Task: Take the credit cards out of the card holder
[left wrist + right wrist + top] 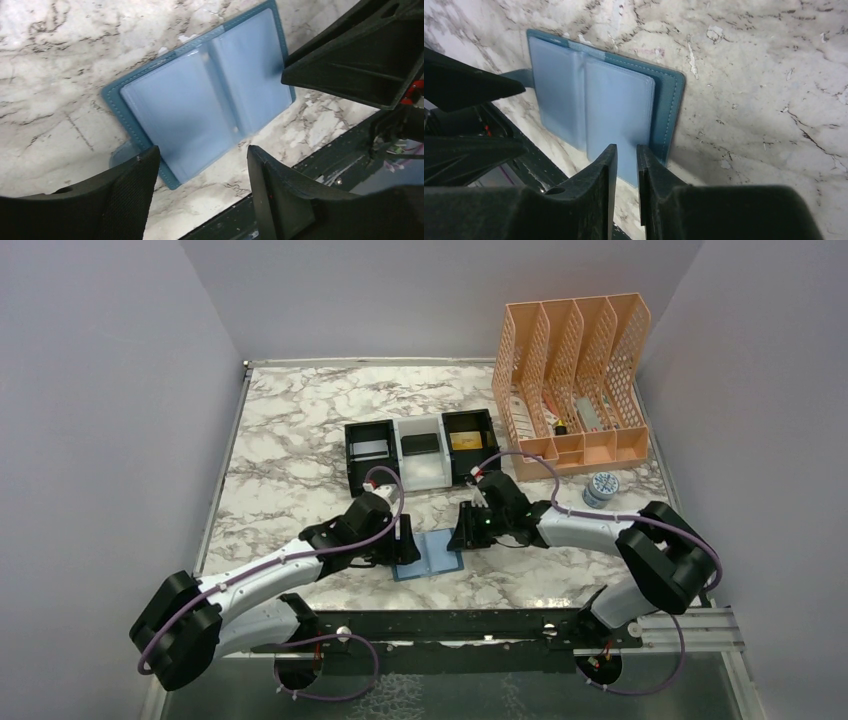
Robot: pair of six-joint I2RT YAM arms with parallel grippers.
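The card holder [432, 554] lies open and flat near the table's front edge, its two light blue panels [200, 95] facing up inside a teal border [669, 110]. No card shows in its pockets. The credit cards lie in the tray at the back: a silvery one [368, 448], a black one [420, 445] and a gold one [465, 440]. My left gripper [200, 167] hovers open over the holder's left corner [408, 546]. My right gripper [626, 155] stands at the holder's right edge [462, 536], its jaws a narrow gap apart with blue panel showing through.
A black-and-white three-compartment tray [395, 480] sits behind the holder. A peach mesh file organizer [575, 380] stands at the back right, a small round tin [601, 487] before it. The black rail [450, 625] runs along the front edge.
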